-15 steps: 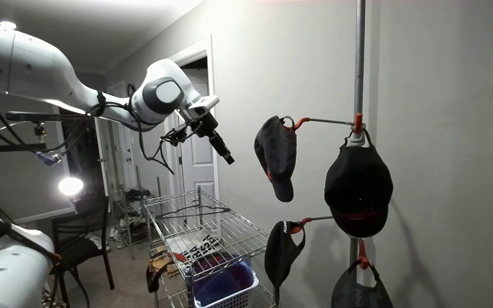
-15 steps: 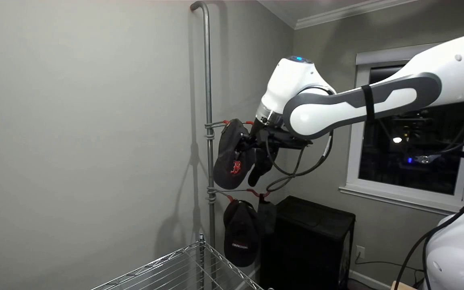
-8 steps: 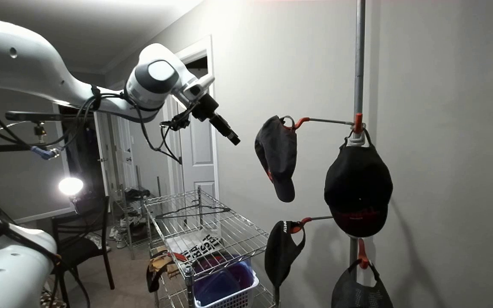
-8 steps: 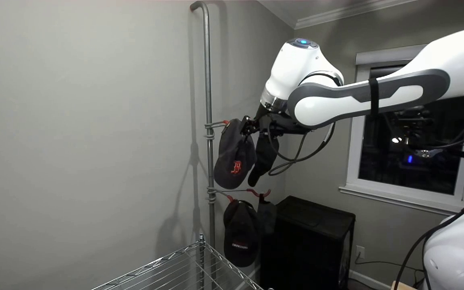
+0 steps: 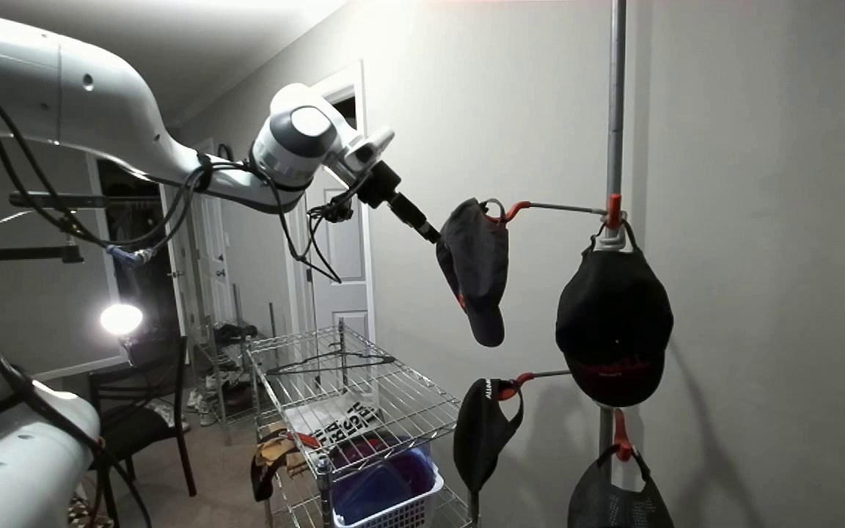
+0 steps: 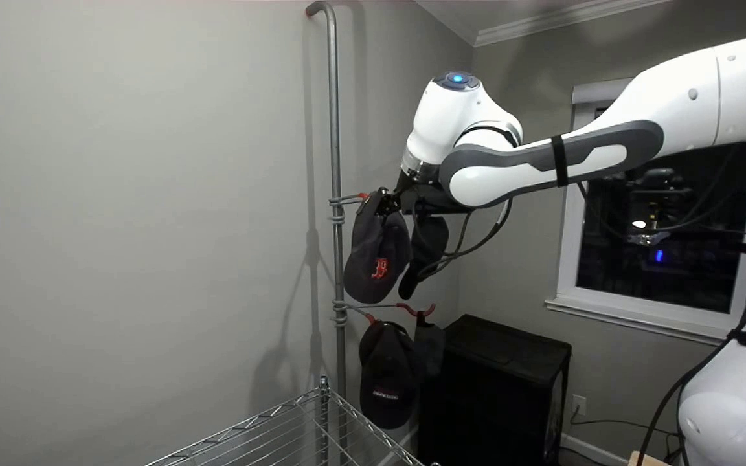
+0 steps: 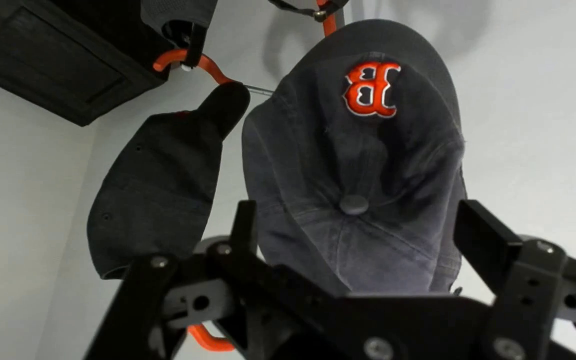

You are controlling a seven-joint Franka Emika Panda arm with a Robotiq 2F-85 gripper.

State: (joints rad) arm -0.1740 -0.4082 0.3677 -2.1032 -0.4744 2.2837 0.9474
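A gripper [image 7: 358, 212] hovered, spread wide and empty, by a cap [image 7: 353, 160] that hung brim-down because a hook [image 5: 516, 210] held its back.

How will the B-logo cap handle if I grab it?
The B-logo cap will likely give when squeezed: its crown fabric is creased. The smoothly curved brim looks stiffer. Hanging from a hook, it may swing if nudged.

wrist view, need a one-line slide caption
Open claw facing a dark cap with a red letter B, a second cap hanging beside it.
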